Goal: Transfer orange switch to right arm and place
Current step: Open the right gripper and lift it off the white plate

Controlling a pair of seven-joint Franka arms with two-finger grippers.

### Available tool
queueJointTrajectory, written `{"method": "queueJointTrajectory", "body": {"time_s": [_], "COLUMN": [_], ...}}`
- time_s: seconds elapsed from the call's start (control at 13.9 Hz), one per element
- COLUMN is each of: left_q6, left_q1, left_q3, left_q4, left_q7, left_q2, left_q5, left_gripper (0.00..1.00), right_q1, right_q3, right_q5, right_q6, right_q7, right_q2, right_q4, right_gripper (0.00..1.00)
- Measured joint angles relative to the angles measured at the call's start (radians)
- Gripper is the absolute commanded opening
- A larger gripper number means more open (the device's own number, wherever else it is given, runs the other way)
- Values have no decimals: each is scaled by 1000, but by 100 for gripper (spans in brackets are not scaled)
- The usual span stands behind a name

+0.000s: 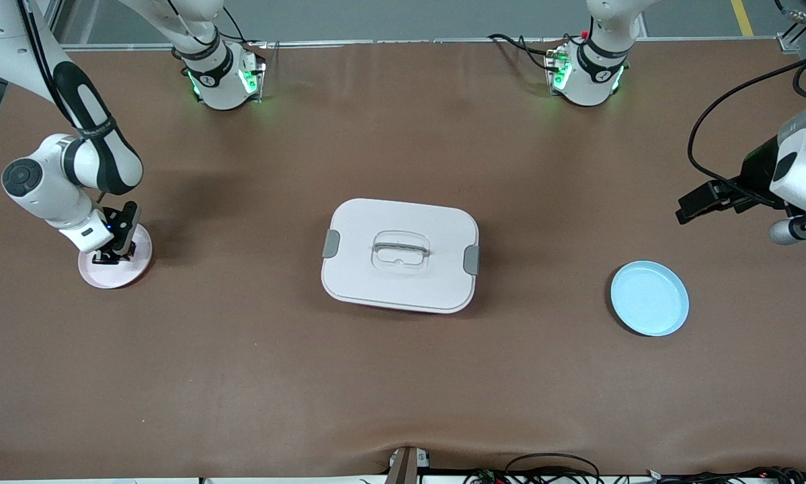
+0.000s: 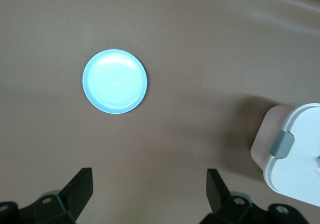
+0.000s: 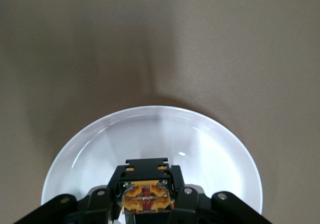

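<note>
The orange switch [image 3: 146,197], a small black block with an orange face, sits between the fingers of my right gripper [image 3: 146,205], which is shut on it. The right gripper [image 1: 111,254] hangs low over a pale pink plate [image 1: 140,263] at the right arm's end of the table. In the right wrist view that plate [image 3: 150,134] fills the space under the switch; I cannot tell whether the switch touches it. My left gripper [image 1: 686,211] waits open and empty above the table at the left arm's end. In its wrist view the left gripper [image 2: 150,186] holds nothing.
A white lidded box [image 1: 400,255] with grey clips stands in the middle of the table, its corner [image 2: 295,154] showing in the left wrist view. A light blue plate [image 1: 649,298] lies nearer the front camera than the left gripper, with nothing on it [image 2: 115,81].
</note>
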Motion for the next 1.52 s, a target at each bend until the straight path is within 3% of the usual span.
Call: {"method": "queueJointTrajectory", "body": {"time_s": [0.58,0.65,1.16,1.52], "left_q6": [0,-1,-1,-1], "left_q1": [-328,-353,-374,-416], "left_q3": [395,422,461,524], "left_q4": [2,2,2,2], "left_q7": [78,78,128,169], "left_q2": [-9,-11,-14,-14], "left_q5": [-59,-60,-72,-80], "left_gripper": [100,100,100,100], "right_q1": [0,0,-1,5], "right_q3": [1,1,3,18], "right_q5": [0,0,1,1], "right_q6": [3,3,-11,-262], "right_q7": [-9,-8,4,48], "right_q2": [41,41,42,6], "right_q4": [31,31,57,158], "right_gripper": [2,99,100,100]}}
